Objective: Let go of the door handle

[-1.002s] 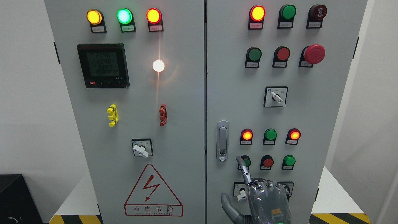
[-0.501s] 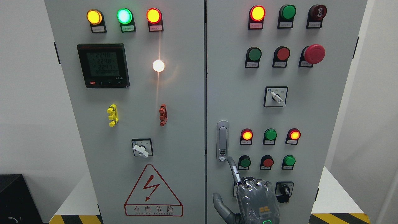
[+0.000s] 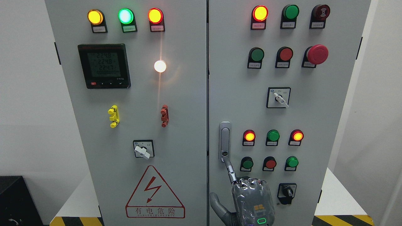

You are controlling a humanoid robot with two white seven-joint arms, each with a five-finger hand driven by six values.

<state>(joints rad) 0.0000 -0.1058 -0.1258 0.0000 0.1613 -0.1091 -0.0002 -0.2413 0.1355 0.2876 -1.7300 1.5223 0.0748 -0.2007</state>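
On the left door there is a black meter (image 3: 104, 66) with a lit white lamp (image 3: 160, 66) to its right, and lower a triangle warning sign (image 3: 154, 194). A red mushroom button (image 3: 317, 54) is on the right door.

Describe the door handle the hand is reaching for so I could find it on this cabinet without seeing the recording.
Start at the grey control cabinet's right door, the one with the red mushroom button. Follow its left edge, beside the centre seam, down to about mid-height. The door handle is the tall, narrow silver latch left of the glowing red lamp, with the hand's extended index finger meeting its lower end; everything nearby is round and coloured.
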